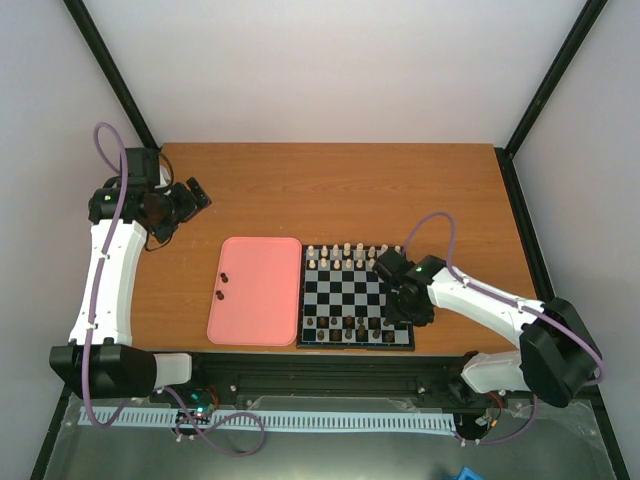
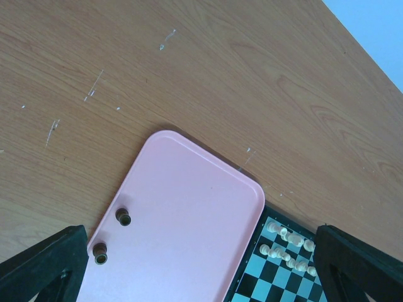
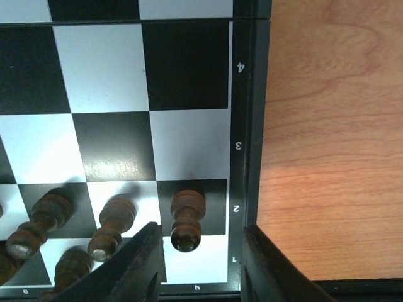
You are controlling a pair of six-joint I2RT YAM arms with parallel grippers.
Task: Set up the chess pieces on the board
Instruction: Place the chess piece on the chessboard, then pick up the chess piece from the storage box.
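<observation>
The board (image 1: 340,290) lies at the table's near middle. Cream-white pieces (image 1: 350,253) fill its far rows and several dark chess pieces (image 1: 348,326) stand along its near rows. My right gripper (image 1: 410,303) is over the board's near right corner. In the right wrist view it (image 3: 201,267) is open, with a dark pawn (image 3: 187,218) standing free on the h2 square between its fingers (image 3: 135,264). More dark pieces (image 3: 110,226) stand to the pawn's left. Two dark pieces (image 2: 123,217) lie on the pink tray (image 2: 189,207). My left gripper (image 1: 187,200) is open, empty and high at the far left.
The pink tray (image 1: 255,290) lies right against the board's left side, with its two pieces (image 1: 222,285) near its left edge. The board's dark rim (image 3: 249,126) borders bare wooden table (image 3: 327,126) on the right. Black frame posts stand at the table's back corners.
</observation>
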